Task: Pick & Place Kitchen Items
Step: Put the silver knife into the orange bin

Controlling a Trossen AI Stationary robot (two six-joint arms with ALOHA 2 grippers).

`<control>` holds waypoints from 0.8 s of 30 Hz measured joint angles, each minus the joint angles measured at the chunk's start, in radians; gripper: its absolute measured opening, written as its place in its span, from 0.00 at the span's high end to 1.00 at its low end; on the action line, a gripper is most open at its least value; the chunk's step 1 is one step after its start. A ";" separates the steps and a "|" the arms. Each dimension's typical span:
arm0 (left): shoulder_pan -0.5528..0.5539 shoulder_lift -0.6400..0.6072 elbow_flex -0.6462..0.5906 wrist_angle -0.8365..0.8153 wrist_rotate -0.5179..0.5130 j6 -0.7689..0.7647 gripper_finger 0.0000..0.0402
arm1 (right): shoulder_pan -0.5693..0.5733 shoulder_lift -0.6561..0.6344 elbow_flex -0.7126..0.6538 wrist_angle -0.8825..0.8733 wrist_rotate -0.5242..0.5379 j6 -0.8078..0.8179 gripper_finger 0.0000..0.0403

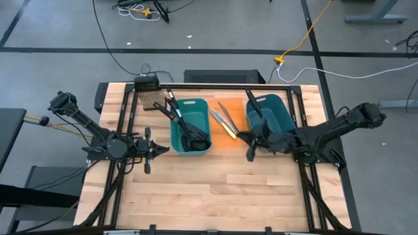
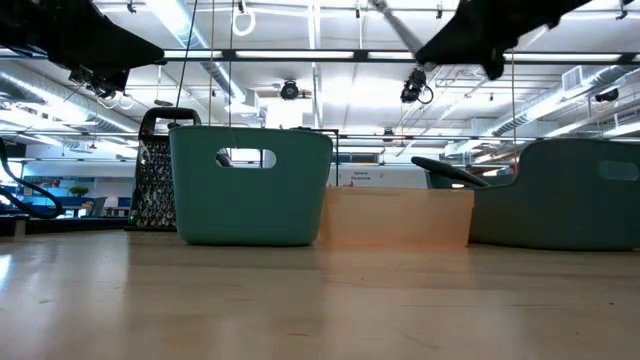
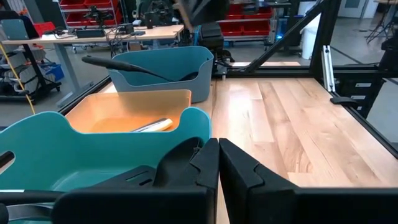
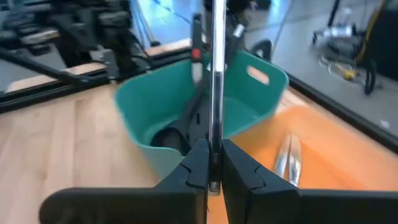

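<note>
My right gripper (image 4: 214,149) is shut on a slim silver table knife (image 4: 217,68), above the table near the orange bin (image 1: 228,127) and the right teal bin (image 1: 271,116). The same knife shows high up in the low view (image 2: 395,28). More silver knives (image 4: 287,158) lie in the orange bin. Black spatulas (image 1: 186,127) stand in the left teal bin (image 1: 189,130), handles resting on its far rim. A black ladle (image 3: 124,67) leans over the right teal bin's rim. My left gripper (image 1: 159,150) waits shut beside the left teal bin, holding nothing. My right gripper pinches the silver knife between its two fingers near one end (image 4: 215,134); whether that end is handle or blade I cannot tell. The long rest of the knife sticks out past the fingertips. It is lifted clear of the table and the bins.
A metal grater (image 1: 151,98) stands at the far left of the table, beside the left teal bin. The three bins sit in a row across the table's far half. Bare wood (image 1: 215,189) lies along the near half. Black frame rails (image 1: 209,85) border the table.
</note>
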 joint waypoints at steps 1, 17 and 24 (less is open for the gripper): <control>0.000 0.000 0.000 0.000 0.000 0.000 0.95 | -0.024 0.009 0.000 -0.003 -0.019 0.014 0.94; 0.000 0.000 0.000 -0.002 0.000 0.000 0.95 | -0.293 0.237 0.138 -0.341 -0.277 0.165 0.94; 0.000 0.000 0.000 -0.006 0.000 0.000 0.95 | -0.328 0.321 0.287 -0.624 -0.288 0.234 0.94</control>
